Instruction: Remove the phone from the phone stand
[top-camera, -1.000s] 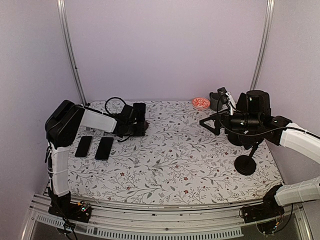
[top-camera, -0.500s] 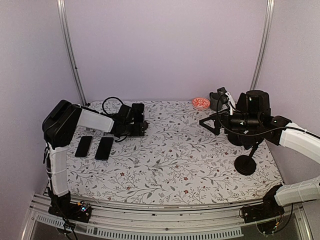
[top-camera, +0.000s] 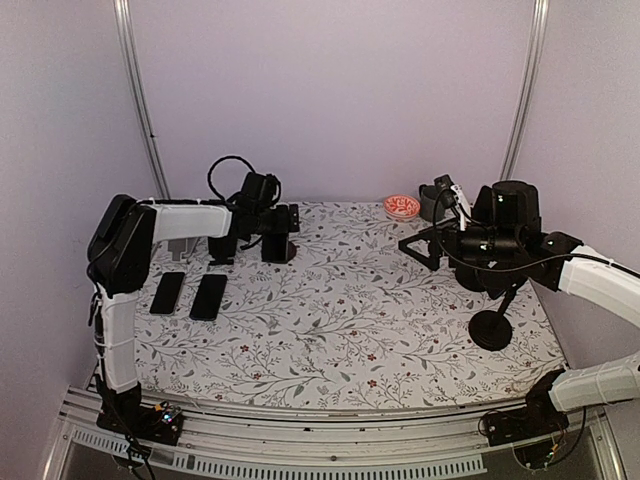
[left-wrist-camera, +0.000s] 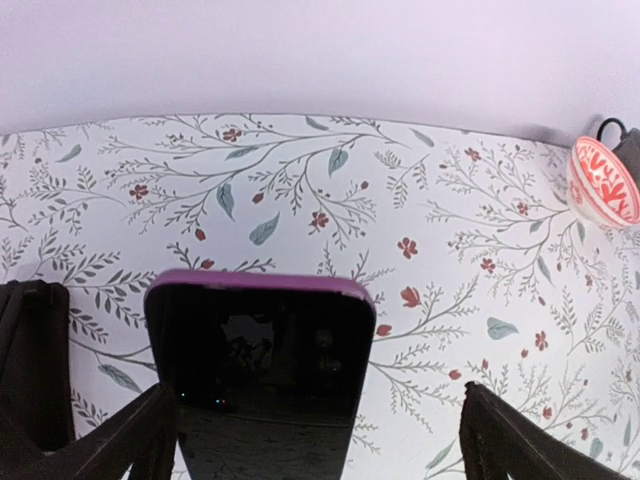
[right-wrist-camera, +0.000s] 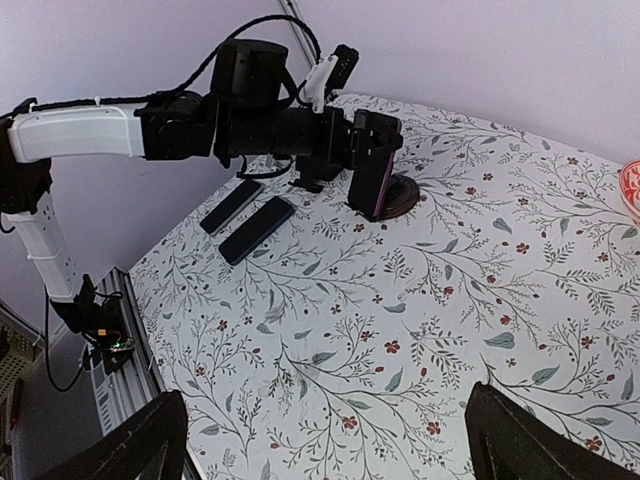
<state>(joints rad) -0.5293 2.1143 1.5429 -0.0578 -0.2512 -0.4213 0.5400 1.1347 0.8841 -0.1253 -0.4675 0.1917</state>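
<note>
Far left of the table, phone (left-wrist-camera: 260, 370): you see it standing upright, its dark screen facing the left wrist camera and a purple case showing along its top edge and corners.
Phone stand (right-wrist-camera: 404, 195): in the right wrist view you get a dark round base on the cloth, right at the phone's foot. You cannot tell whether the phone sits in it or is just clear of it.
Left gripper (left-wrist-camera: 318, 400): your claw is spread wide with the phone between its fingers. One finger lies right beside the phone's edge, and you cannot tell whether it touches. The other stands well apart, so nothing is pinched.
Right gripper (right-wrist-camera: 325, 392): your other claw is spread just as wide and carries nothing. It hangs over the right part of the cloth and looks across toward the left arm.
Outer flat phone (top-camera: 167, 293): you see it lying face up near the left arm's base side, close to the cloth's left edge.
Inner flat phone (top-camera: 208, 296): it lies just beside the outer one, parallel to it and apart from the upright phone.
Bowl (top-camera: 402, 206): red-patterned, it sits at the back edge of the table, near your right arm.
Second stand (top-camera: 491, 328): you see a black disc base with a stem on the right side, below the right arm.
Table (top-camera: 330, 330): a floral cloth covers it.
</note>
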